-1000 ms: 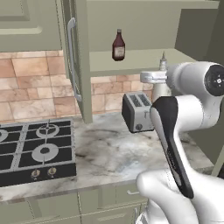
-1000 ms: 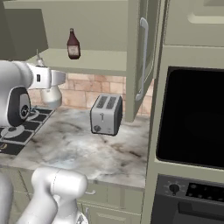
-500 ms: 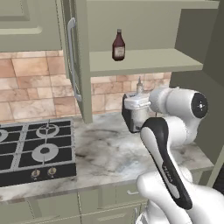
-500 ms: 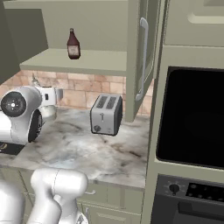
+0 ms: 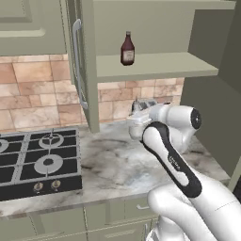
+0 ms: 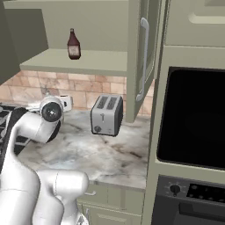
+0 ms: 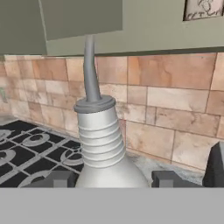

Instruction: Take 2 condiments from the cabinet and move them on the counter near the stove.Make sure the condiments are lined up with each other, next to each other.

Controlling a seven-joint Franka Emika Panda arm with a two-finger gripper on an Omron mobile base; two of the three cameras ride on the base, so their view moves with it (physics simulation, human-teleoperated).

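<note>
The white bottle (image 7: pixel 103 148) is held between the jaws, which are closed partway around its round body, and its long thin neck is seen pointing up. A second ago the bottle was carried high, close to the shelf of the cabinet (image 5: pixel 155 66). Now it has been brought down low over the surface (image 5: pixel 113 160) and moved a little toward the stove (image 5: pixel 37 160). In the left base view the bottle is carried near the middle, the stove is seen at 8 o'clock and the dark bottle (image 5: pixel 127 48) at 12 o'clock. In the hand view the black stove (image 7: pixel 35 153) lies behind the bottle at 8 o'clock, with the tiled wall (image 7: pixel 175 109) at 2 o'clock. The dark bottle has not been moved and is left standing on the shelf. The toaster (image 6: pixel 107 115) is set on the surface at 3 o'clock from the arm in the right base view. So the first bottle seems almost ready to be set down by the stove, and the second must be fetched after.
</note>
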